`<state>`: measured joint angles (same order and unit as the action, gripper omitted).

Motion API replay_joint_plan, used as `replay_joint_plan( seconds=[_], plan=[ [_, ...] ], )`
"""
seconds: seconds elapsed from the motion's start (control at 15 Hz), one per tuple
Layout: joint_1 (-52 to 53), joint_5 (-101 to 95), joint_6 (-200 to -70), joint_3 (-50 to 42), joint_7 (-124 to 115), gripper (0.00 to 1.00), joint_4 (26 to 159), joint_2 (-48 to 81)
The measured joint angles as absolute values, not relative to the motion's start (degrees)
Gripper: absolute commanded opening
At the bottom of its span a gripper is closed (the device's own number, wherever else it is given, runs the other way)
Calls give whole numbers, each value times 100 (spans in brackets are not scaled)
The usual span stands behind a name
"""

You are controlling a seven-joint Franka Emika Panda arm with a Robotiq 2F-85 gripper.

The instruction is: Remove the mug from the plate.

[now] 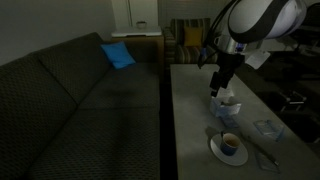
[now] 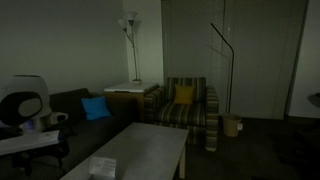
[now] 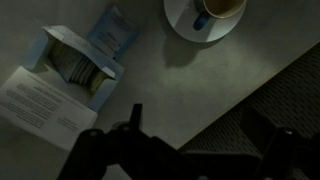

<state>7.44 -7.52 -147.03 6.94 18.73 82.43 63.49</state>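
Observation:
The dark-blue mug (image 1: 230, 146) with a pale rim stands on the round white plate (image 1: 216, 150) near the front of the grey table. In the wrist view the mug (image 3: 220, 8) and the plate (image 3: 180, 22) sit at the top edge, partly cut off. My gripper (image 1: 221, 93) hangs above the table behind the plate, just over a pale boxy object, apart from the mug. In the wrist view its dark fingers (image 3: 195, 125) stand apart with only bare table and part of the sofa between them, so it is open and empty.
A pale open box (image 3: 75, 65) with paper (image 3: 40, 100) lies by the gripper; it also shows in an exterior view (image 1: 226, 106). A small bluish-clear item (image 1: 266, 128) lies at the table's side. A dark sofa (image 1: 80, 100) borders the table. A striped armchair (image 2: 190, 105) stands behind.

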Motion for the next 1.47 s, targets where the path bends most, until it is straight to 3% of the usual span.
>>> replay_joint_plan(
  seconds=[1.47],
  plan=[
    [608, -610, -15233, 674, 995, 100, 8262, 7253]
  ],
)
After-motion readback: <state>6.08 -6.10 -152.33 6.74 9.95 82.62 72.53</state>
